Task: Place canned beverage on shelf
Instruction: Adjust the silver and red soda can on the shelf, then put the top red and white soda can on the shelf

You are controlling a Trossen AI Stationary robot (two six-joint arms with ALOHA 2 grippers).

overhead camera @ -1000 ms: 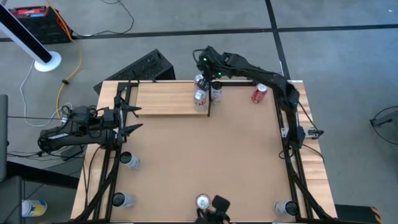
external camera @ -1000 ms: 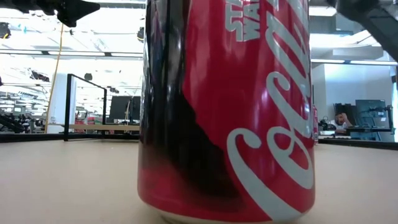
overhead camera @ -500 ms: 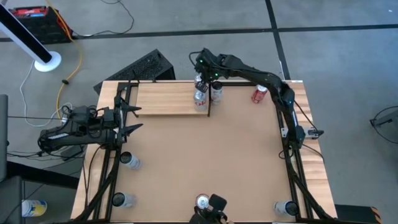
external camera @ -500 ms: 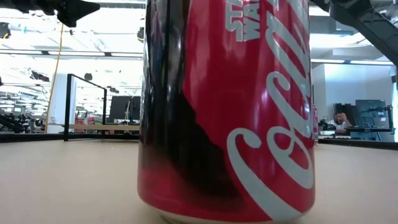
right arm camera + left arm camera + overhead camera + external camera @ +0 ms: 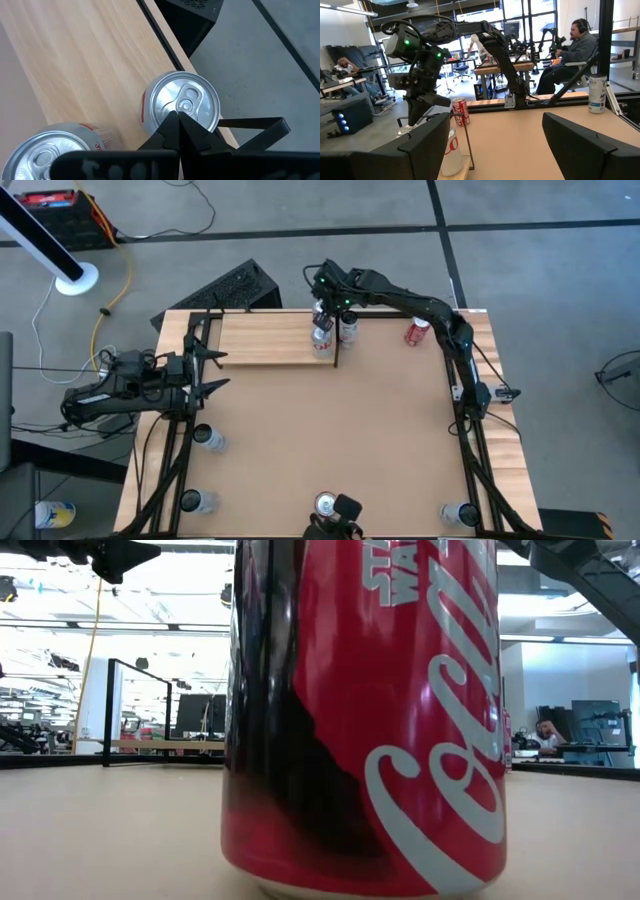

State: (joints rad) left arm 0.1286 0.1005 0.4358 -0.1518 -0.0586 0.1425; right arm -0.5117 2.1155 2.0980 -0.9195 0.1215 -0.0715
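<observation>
The shelf (image 5: 265, 337) (image 5: 85, 60) is a pale wood plank at the table's far side, with a thin black upright (image 5: 336, 345) at its right end. Two silver-topped cans stand upright on it near that end. One can (image 5: 182, 102) (image 5: 321, 315) is by the far edge and the other can (image 5: 42, 150) (image 5: 322, 334) is nearer. My right gripper (image 5: 178, 120) (image 5: 322, 304) (image 5: 416, 116) is shut and slants down just over the far can's top. My left gripper (image 5: 215, 370) (image 5: 505, 150) stands open at the table's left edge, holding nothing. My right gripper's shut fingertips (image 5: 176, 119) stand over the near rim of the far can's lid (image 5: 186, 97), slanting down from above. Whether they touch the lid I cannot tell. The can stands upright on the shelf.
A third can (image 5: 347, 327) stands on the table just right of the shelf's upright, and a red can (image 5: 417, 330) (image 5: 460, 111) farther right. A red cola can (image 5: 365, 720) (image 5: 326, 504) fills the low view at the near edge. More cans (image 5: 210, 438) (image 5: 460, 513) stand by the frame posts.
My right gripper has come down a little above the cans on the shelf and stays shut. The cans have not moved.
</observation>
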